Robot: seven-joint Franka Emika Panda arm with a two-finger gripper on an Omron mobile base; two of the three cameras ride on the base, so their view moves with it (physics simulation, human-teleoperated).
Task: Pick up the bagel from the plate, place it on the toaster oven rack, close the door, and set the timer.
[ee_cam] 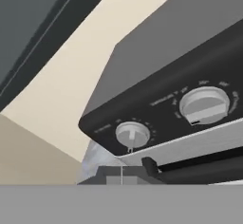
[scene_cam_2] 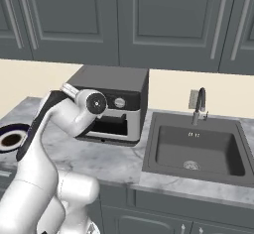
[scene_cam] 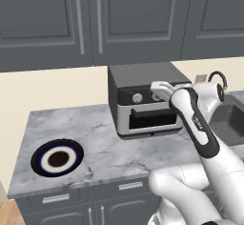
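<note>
Near the centre of the left base view, the toaster oven [scene_cam: 143, 102] sits on the marble counter [scene_cam: 102, 140] against the cream wall, its long axis running left to right and its silver front facing the camera. Its door [scene_cam: 150, 119] stands upright against the front, the dark glass window wider than it is tall and the dark bar handle lying level along its top edge. Above the door, a dark control strip carries round silver knobs; in the hand view a small knob [ee_cam: 132, 134] sits lower centre and a larger knob [ee_cam: 205, 105] to its right, both tilted with the camera's roll. The rack and the bagel cannot be made out.

At the lower left of the left base view, the plate [scene_cam: 57, 158] lies flat on the counter, well apart from the oven, its dark centre bare.

The white arm reaches up from the lower right, its hand close in front of the control strip. The gripper [scene_cam: 157, 89] is near the knobs; whether its fingers are spread or closed cannot be told.

In the right base view, a dark sink [scene_cam_2: 196, 148] with a faucet [scene_cam_2: 200, 104] fills the right side.
</note>
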